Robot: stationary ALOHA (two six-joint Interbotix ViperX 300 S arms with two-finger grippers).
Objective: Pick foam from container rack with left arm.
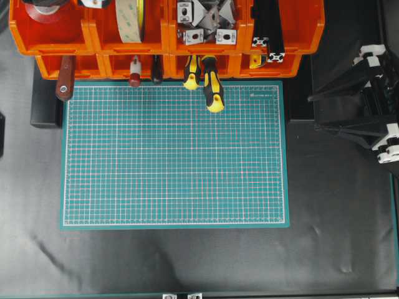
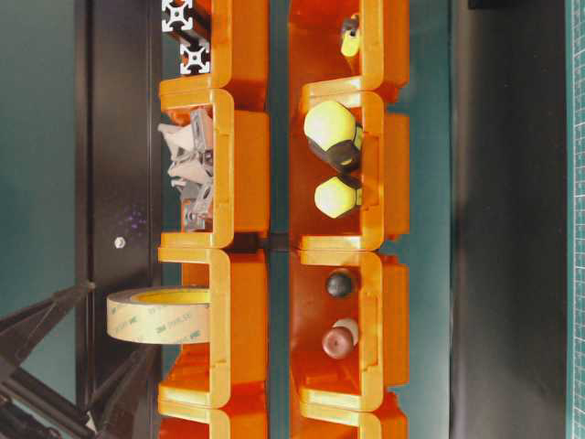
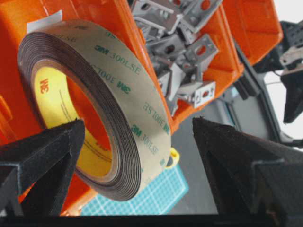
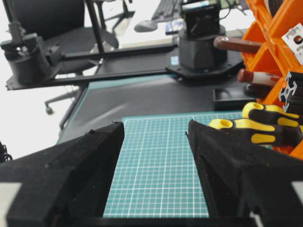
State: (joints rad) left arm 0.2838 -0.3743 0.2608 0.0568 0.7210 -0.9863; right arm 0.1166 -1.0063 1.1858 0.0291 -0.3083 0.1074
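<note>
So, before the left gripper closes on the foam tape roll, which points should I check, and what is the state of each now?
1. Left gripper open: ok, jaws spread wide.
2. Foam tape roll between the fingers: ok in the left wrist view; one finger is in front of the yellow core, the other is beyond the outer face.
3. Fingers touching the roll: cannot tell.
4. Roll standing on edge in its orange bin: ok.
5. Metal brackets in the neighbouring bin away from the fingers: ok.
6. Right gripper out of the way: ok, open over the green mat.

Orange container rack (image 1: 299, 28); tan foam (image 3: 118, 94), seemingly green-lettered.
</note>
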